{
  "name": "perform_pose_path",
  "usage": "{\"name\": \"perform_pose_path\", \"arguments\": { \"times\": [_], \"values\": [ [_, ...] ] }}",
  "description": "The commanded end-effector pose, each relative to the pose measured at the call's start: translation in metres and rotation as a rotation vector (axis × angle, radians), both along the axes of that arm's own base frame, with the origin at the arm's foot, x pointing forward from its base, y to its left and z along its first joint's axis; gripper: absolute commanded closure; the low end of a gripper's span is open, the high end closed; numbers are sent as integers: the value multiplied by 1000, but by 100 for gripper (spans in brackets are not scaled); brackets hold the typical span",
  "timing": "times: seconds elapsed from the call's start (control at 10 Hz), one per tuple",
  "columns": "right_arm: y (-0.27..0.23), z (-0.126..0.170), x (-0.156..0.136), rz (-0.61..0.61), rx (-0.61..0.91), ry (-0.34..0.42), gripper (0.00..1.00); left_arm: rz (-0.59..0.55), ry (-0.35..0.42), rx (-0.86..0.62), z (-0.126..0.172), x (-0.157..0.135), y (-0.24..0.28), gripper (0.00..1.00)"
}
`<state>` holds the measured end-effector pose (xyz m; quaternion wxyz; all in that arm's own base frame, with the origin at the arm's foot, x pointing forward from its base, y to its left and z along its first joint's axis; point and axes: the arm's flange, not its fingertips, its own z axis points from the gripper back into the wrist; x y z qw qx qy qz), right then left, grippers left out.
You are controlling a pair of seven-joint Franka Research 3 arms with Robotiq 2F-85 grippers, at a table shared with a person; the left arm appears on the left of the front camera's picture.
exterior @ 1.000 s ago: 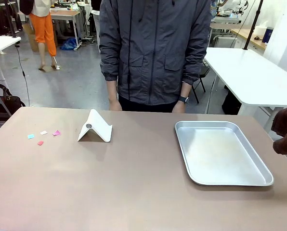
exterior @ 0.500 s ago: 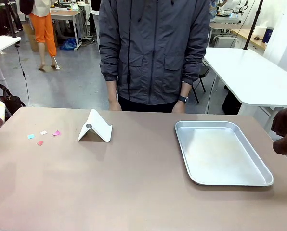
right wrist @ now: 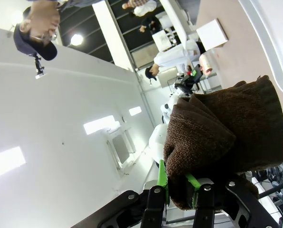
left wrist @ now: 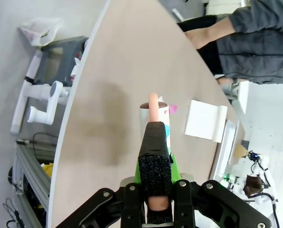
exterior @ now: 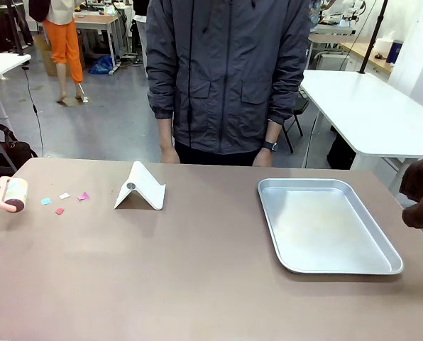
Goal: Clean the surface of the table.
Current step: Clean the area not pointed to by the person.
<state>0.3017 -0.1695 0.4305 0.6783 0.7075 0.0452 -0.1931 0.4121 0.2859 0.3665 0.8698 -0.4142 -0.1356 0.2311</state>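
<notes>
The taupe table (exterior: 197, 277) lies with its long axis running 9 to 3 o'clock across the front view. A person (exterior: 229, 71) stands at its 12 o'clock edge. Toward 3 o'clock sits a silver metal tray (exterior: 325, 182), its floor bare. Beyond the table's 3 o'clock edge, the right gripper (right wrist: 175, 179) is pinched on a brown towel (right wrist: 227, 128). A white folded stand (exterior: 142, 187) rests toward 11 o'clock. At the 9 o'clock edge, the left gripper (left wrist: 155, 137) is clamped on the handle of a lint roller (exterior: 14, 193), and the tabletop stretches ahead of it. Just beside the roller, at its 3 o'clock, lie coloured paper scraps (exterior: 64, 200).
</notes>
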Motion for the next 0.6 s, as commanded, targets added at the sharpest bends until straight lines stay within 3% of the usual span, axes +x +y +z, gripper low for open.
{"name": "perform_pose_path", "arguments": {
  "times": [0.0, 0.5],
  "values": [
    [1, 6, -3, 7, 9, 17, 90, -22, 24, 50, -3, 7, -7, 78],
    [1, 6, -3, 7, 9, 17, 90, -12, -35, 94, -13, 10, -19, 78]
  ]
}}
